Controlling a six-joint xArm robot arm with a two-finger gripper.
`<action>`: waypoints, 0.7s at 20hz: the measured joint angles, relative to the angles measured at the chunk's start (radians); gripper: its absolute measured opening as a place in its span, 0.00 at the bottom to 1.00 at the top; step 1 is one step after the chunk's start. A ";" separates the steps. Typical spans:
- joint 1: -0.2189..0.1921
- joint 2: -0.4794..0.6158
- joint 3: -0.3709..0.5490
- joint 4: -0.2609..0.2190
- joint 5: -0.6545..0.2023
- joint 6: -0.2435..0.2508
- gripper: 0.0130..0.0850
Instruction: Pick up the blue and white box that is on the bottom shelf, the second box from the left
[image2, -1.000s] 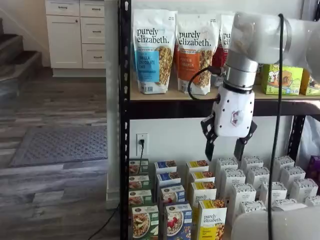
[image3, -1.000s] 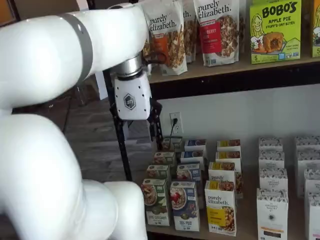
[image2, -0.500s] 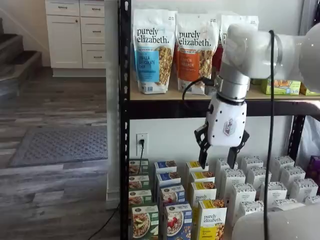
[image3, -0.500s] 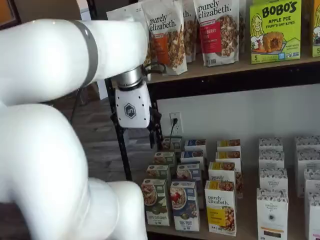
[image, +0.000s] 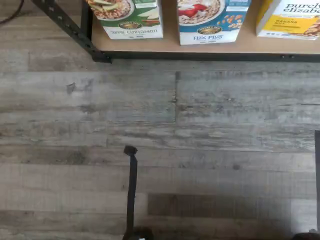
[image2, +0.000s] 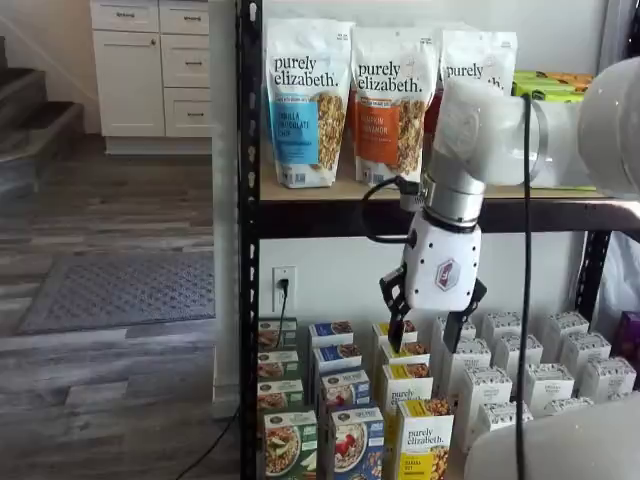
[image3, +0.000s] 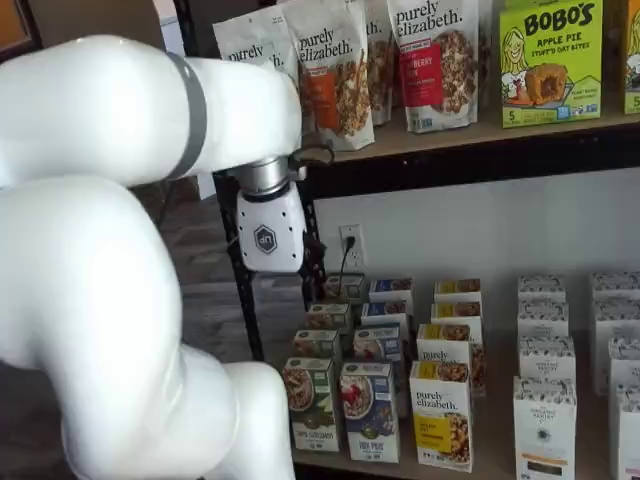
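Observation:
The blue and white box (image2: 355, 443) stands at the front of the bottom shelf (image3: 400, 468), between a green-and-white box (image2: 288, 445) and a yellow "purely elizabeth" box (image2: 423, 440). It shows in both shelf views (image3: 370, 410), and its lower part shows in the wrist view (image: 212, 20) on the shelf board (image: 220, 47). My gripper (image2: 423, 335) hangs in front of the shelf rows, above and a little right of the box and apart from it. A gap shows between its black fingers (image2: 392, 322), and it holds nothing. In a shelf view its white body (image3: 265, 235) shows side-on.
Rows of small boxes run back behind the front ones. White boxes (image3: 545, 420) fill the shelf's right part. Granola bags (image2: 305, 100) stand on the board above. The black rack post (image2: 248, 250) is at the left. A dark cable (image: 131, 190) lies on the wood floor.
My gripper has moved down and to the left, from level with the upper shelf's underside to a little lower, over the floor in front of the shelf. It stays open and empty.

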 joint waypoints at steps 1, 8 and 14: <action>0.000 0.008 0.004 0.002 -0.008 -0.001 1.00; 0.021 0.049 0.045 -0.002 -0.099 0.013 1.00; 0.035 0.081 0.075 -0.022 -0.169 0.031 1.00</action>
